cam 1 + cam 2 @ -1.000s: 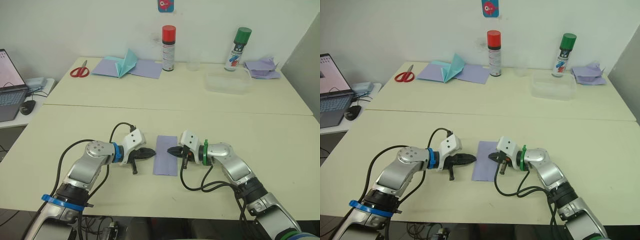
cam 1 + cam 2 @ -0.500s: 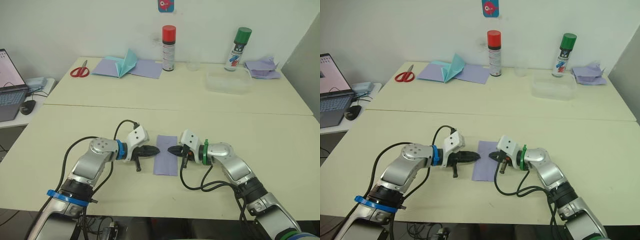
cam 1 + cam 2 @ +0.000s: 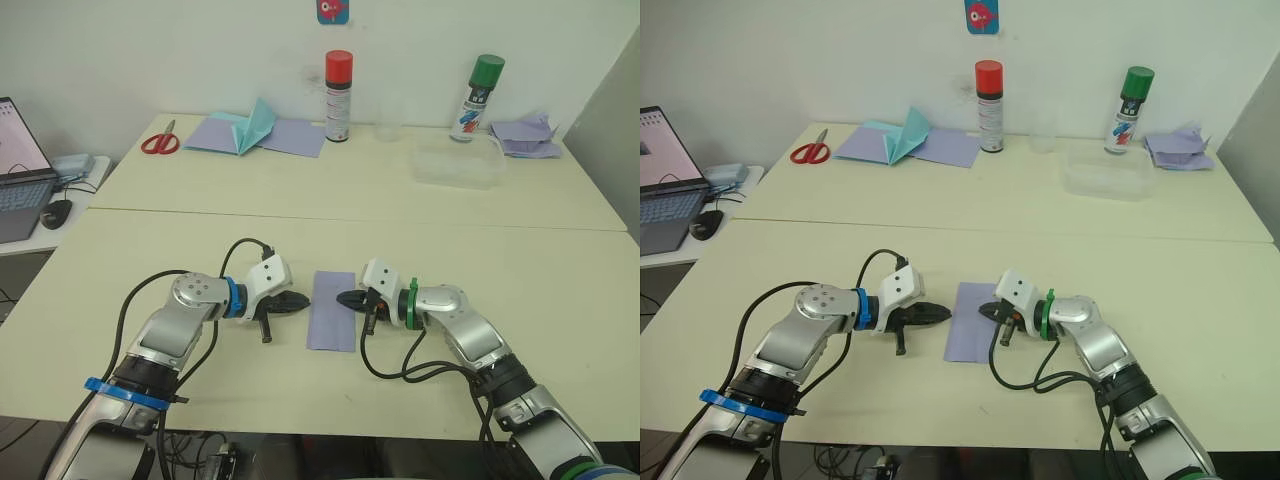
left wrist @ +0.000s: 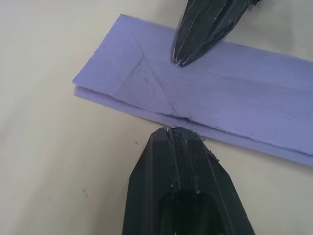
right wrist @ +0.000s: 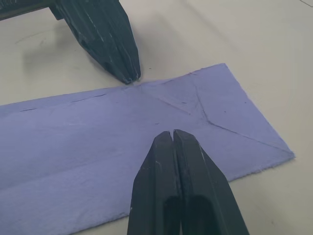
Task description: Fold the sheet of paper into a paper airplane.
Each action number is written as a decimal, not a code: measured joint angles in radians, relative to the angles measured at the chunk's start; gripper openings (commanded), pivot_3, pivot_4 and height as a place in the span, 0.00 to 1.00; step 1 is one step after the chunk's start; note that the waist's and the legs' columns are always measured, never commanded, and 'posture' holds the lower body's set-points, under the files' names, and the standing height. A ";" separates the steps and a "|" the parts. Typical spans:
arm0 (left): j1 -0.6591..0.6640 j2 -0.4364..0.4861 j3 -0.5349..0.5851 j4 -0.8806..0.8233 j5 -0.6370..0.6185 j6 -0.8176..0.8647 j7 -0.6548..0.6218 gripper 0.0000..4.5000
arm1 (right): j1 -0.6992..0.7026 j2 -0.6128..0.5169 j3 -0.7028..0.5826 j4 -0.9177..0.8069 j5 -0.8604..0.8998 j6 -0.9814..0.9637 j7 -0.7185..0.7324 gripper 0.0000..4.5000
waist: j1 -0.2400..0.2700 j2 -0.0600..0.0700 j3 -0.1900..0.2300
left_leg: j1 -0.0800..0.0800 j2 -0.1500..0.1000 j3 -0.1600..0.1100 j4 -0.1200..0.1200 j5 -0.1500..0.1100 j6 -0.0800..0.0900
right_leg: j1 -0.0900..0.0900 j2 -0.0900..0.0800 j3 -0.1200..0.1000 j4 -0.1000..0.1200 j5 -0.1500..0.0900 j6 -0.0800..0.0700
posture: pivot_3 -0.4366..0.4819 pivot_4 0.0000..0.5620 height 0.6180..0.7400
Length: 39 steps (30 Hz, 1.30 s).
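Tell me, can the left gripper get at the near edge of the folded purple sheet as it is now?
Probably yes. The left gripper, fingers shut, points at the edge of the sheet of paper with only bare table between them. The right gripper rests on the sheet's other side, leaving that edge free.

Both arms bent inward, low, left gripper (image 3: 305, 302) and right gripper (image 3: 341, 298) facing each other a little apart, fingers pressed together.

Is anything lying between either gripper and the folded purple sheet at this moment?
Nothing visible. The left gripper sits shut at the left edge of the sheet of paper, and the right gripper, also shut, has its tip over the sheet's right side. Bare table surrounds the sheet.
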 measured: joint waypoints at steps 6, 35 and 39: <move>-0.009 0.003 0.001 0.000 0.000 0.002 -0.018 0.00 | 0.000 0.000 0.000 -0.002 0.001 0.006 -0.004 0.01 | 0.000 0.000 0.000 | 0.000 0.000 0.000 0.000 0.000 0.000 | 0.000 0.000 0.000 0.000 0.000 0.000 | 0.48 0.27 1.00; -0.056 -0.043 -0.033 0.062 0.053 -0.046 -0.037 0.00 | 0.059 -0.037 -0.020 -0.091 0.003 0.060 -0.007 0.01 | 0.013 0.000 0.000 | 0.000 -0.002 -0.001 0.001 -0.001 0.001 | 0.002 0.000 0.000 0.000 0.000 0.000 | 0.48 0.27 1.00; -0.065 -0.059 -0.029 0.071 0.051 -0.029 -0.037 0.00 | 0.064 -0.037 -0.022 -0.100 0.003 0.070 -0.008 0.01 | 0.016 0.000 0.000 | 0.000 -0.002 -0.001 0.001 -0.001 0.001 | 0.002 0.000 -0.001 0.000 0.000 0.000 | 0.48 0.27 1.00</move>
